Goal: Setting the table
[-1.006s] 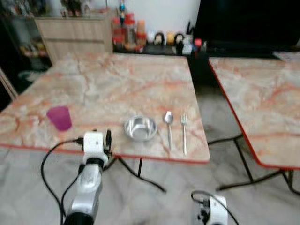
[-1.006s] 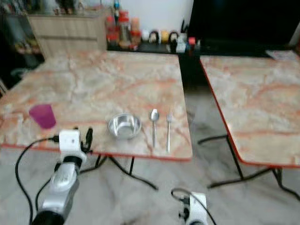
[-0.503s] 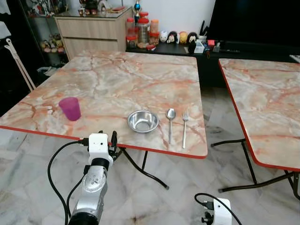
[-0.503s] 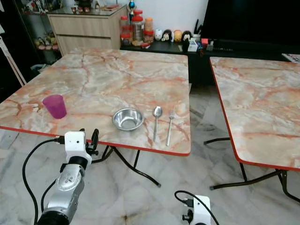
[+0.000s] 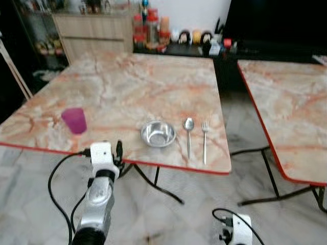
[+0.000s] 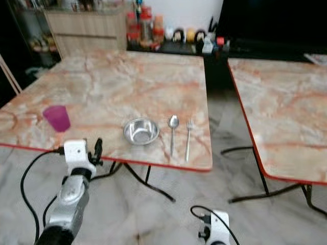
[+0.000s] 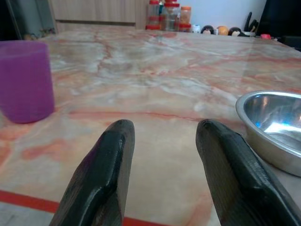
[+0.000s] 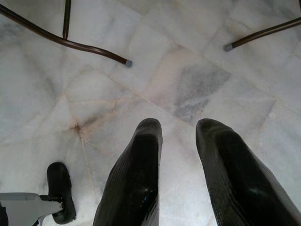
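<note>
Left end effector [image 7: 162, 155]: raised at the near edge of the surface, its two black fingers [image 7: 109, 165] apart with nothing between them; it also appears at the surface edge in the left eye view [image 5: 118, 151].
Right end effector [image 8: 178, 155]: hangs low by the robot's side, pointing down at the floor, fingers apart and holding nothing.
Surface [image 5: 127, 81]: marble-patterned top in pink and grey with a red edge, on dark folding legs; the left end effector points across it from the near edge.
Purple cup [image 7: 24, 80]: upright on the surface, ahead of the left end effector and off to its left side, apart from the fingers; in the left eye view [image 5: 74, 120] it stands near the surface's near-left corner.
Steel bowl [image 7: 275, 129]: empty, upright, ahead of the left end effector and to its right, not touched by it; seen from the head [image 5: 158, 133] it sits close to the near edge.
Spoon [image 5: 189, 135]: lies just beyond the bowl on the side away from the left end effector, bowl end pointing away from the robot.
Fork [image 5: 205, 138]: lies beside the spoon, parallel to it, farther still from the left end effector, tines away from the robot.
Second surface [image 5: 291, 112]: same marble pattern and red edge, well off to the right, separated by a gap of floor.
Floor [image 8: 202, 80]: pale marble tiles under the right end effector; dark table feet [image 8: 128, 62] rest on it ahead of the fingers.
Sideboard [image 5: 92, 30]: wooden, beyond the far edge of the surface; jars and small figures [image 5: 168, 33] stand in a row beside it, blurred.
</note>
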Tool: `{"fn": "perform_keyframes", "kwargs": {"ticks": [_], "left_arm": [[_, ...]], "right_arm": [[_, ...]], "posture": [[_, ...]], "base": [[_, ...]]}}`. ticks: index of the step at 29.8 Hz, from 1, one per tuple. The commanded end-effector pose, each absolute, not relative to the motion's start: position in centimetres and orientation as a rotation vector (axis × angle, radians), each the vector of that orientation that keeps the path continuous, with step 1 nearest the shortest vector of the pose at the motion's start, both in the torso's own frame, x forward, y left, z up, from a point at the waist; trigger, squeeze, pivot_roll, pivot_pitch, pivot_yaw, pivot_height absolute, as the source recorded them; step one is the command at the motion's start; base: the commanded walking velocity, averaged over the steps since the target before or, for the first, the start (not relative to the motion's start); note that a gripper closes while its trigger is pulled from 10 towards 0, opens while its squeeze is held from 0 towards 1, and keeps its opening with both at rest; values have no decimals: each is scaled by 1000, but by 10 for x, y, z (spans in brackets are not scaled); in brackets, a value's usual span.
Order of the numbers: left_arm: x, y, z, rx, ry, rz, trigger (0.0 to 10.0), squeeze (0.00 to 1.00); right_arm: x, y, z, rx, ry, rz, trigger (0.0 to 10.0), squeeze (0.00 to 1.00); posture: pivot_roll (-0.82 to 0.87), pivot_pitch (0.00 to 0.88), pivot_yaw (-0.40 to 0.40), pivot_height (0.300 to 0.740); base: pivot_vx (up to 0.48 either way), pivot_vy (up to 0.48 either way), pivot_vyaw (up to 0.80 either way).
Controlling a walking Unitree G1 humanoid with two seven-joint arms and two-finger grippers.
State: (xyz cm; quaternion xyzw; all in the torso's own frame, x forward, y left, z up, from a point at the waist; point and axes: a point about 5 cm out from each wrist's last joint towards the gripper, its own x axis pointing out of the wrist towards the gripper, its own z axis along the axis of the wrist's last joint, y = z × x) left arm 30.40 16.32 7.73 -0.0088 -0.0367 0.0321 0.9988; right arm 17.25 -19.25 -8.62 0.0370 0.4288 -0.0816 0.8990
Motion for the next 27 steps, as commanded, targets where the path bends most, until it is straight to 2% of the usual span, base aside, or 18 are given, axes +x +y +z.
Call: {"fn": "perform_keyframes", "kwargs": {"ticks": [1, 8, 11, 16, 27], "left_arm": [[305, 166, 75, -27, -56, 81, 10000, 0], [306, 168, 77, -31, -65, 90, 10000, 0], [307, 168, 79, -30, -70, 91, 10000, 0], [307, 168, 81, -33, -80, 91, 10000, 0], [306, 169, 81, -45, -82, 95, 10000, 0]], "right_arm": [[175, -194, -85, 77, 879, -170, 10000, 0], [175, -194, -85, 77, 878, -167, 10000, 0], [175, -194, -85, 83, 878, -173, 10000, 0], [174, -195, -85, 83, 887, -186, 10000, 0], [175, -193, -85, 68, 881, -167, 10000, 0]], "posture": [[23, 0, -44, 740], [22, 0, -43, 740], [22, 0, -43, 740], [23, 0, -44, 740], [23, 0, -44, 740]], "base": [[0, 0, 0], [0, 0, 0], [315, 0, 0], [327, 0, -720], [322, 0, 0]]}}
